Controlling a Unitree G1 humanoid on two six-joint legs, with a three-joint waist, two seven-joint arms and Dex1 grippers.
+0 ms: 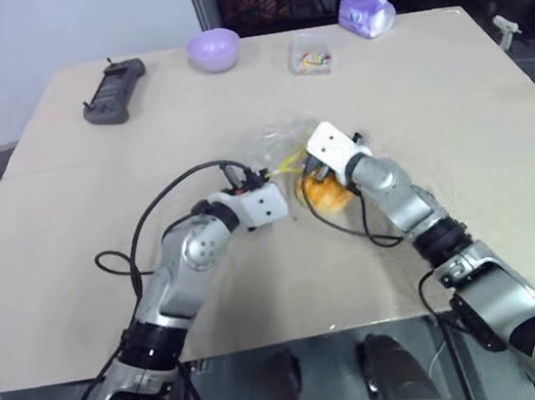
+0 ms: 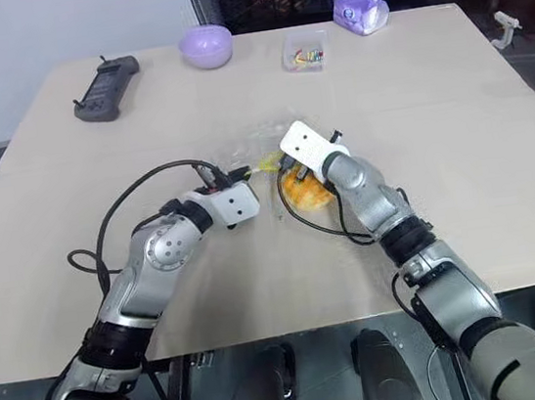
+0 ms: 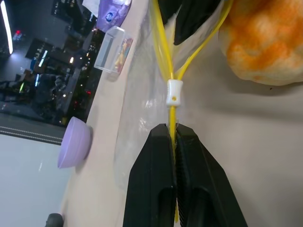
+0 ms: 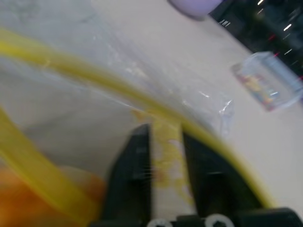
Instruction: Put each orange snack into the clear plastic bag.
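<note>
A pale beige tabletop (image 1: 450, 87) carries everything, with a faint seam running across its left part; beyond its far edge a white wall stands on the left and a dark window with scattered lights on the right. Near the middle of the tabletop lies the clear plastic bag (image 1: 276, 150), crinkly and see-through, its yellow strip (image 3: 171, 66) splitting into two bands around the open mouth. The orange snack (image 1: 324, 193), a domed bun with a grid pattern, rests on the tabletop at the bag's mouth, on the side nearer the robot; whether it is partly inside the plastic cannot be told. The left tool (image 3: 176, 137) has its two black fingers pressed together on the yellow strip, just below a small white slider (image 3: 174, 91), pinching the bag's edge on the left of the bun. The right tool (image 4: 165, 137) sits right over the bun at the bag's mouth, its fingers parted with a gap between them, and the yellow strip and clear film cross in front of them; nothing is clamped between them. Along the far edge of the tabletop, well apart from the bag, stand a black handheld controller (image 1: 115, 90) at the left, a lilac bowl (image 1: 213, 49), a small clear box (image 1: 311, 54) with colourful bits inside, and a purple tissue pack (image 1: 367, 11) at the right.
</note>
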